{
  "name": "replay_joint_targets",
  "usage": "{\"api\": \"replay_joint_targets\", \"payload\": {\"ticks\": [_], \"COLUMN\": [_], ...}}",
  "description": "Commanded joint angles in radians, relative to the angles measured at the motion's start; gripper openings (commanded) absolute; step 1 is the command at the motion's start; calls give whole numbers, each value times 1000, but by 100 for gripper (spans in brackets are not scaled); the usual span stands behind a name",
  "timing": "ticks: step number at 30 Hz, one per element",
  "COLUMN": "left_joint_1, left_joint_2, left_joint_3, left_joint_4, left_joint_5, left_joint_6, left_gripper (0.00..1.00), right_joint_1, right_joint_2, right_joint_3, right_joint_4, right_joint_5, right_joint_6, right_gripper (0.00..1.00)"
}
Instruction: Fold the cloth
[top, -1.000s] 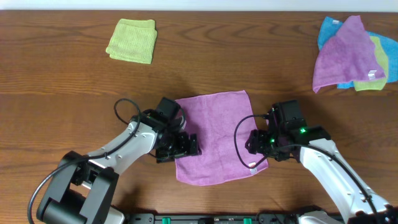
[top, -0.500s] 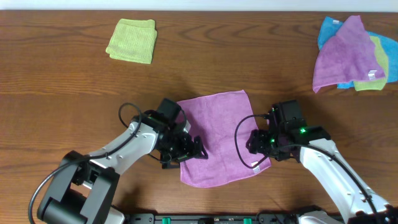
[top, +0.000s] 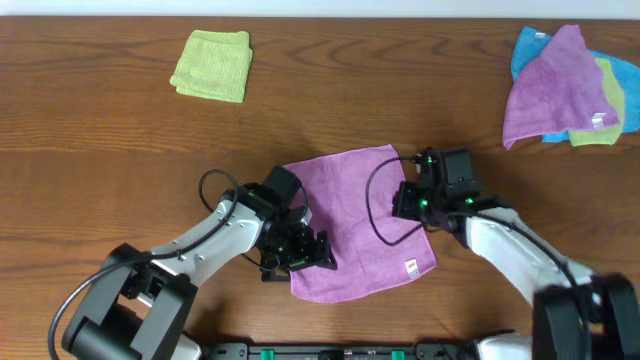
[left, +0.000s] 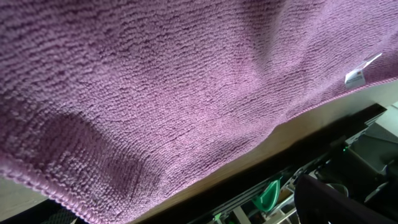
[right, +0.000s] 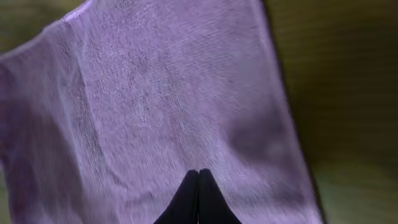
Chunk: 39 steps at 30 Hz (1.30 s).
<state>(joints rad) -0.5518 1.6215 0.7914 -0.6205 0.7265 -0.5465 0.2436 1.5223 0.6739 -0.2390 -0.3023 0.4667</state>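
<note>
Progress: no fold is made. The cloth (top: 355, 215) lies as a single layer at the middle of the tabletop (top: 120, 150), slightly skewed, with all four corners out. Its white tag (top: 411, 267) shows at the near right corner.

Your left pincer (top: 305, 252) stands wide apart over the near left edge of the cloth. It holds nothing that the views show, and its wrist camera sees fabric close beneath and the table's edge beyond.

Your right pincer (top: 405, 200) is at the right edge, with its fingers closed tip to tip. I cannot tell whether fabric is caught between them.

Outstanding, in my judgement: a confirmed hold on one side, that side carried across to the opposite edge, and the release.

The lime-green towel (top: 211, 65) and the heap of towels (top: 560, 85) sit well apart.
</note>
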Motion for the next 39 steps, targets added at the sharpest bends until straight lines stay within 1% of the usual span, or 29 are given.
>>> {"api": "replay_joint_targets", "payload": {"ticks": [1, 5, 7, 14, 18, 20, 25, 30, 33, 39], "left_joint_1": [-2, -2, -2, -2, -2, -2, -2, -2, -2, -2], "left_joint_2": [13, 13, 13, 13, 13, 13, 13, 13, 13, 13], "left_joint_3": [-5, -5, -5, -5, -5, -5, -5, -5, -5, -5], "left_joint_4": [-3, -3, -3, 8, 47, 66, 58, 45, 51, 156], "left_joint_5": [-11, -11, -10, 42, 60, 60, 60, 78, 79, 74], "left_joint_6": [0, -1, -2, -12, -27, -32, -31, -34, -62, -139], "left_gripper": [95, 95, 95, 95, 95, 95, 95, 95, 95, 95], "right_joint_1": [26, 44, 55, 126, 163, 185, 198, 198, 198, 198], "right_joint_2": [74, 115, 116, 141, 198, 249, 338, 360, 360, 362], "right_joint_3": [-7, -7, -7, -7, -7, -7, -6, -6, -6, -6], "right_joint_4": [47, 108, 140, 250, 344, 391, 441, 564, 633, 628], "right_joint_5": [-53, -69, -47, 218, 269, 321, 345, 500, 512, 512], "right_joint_6": [29, 35, 34, 34, 35, 60, 64, 63, 52, 53], "right_gripper": [1, 2, 2, 2, 2, 2, 2, 2, 1, 2]}}
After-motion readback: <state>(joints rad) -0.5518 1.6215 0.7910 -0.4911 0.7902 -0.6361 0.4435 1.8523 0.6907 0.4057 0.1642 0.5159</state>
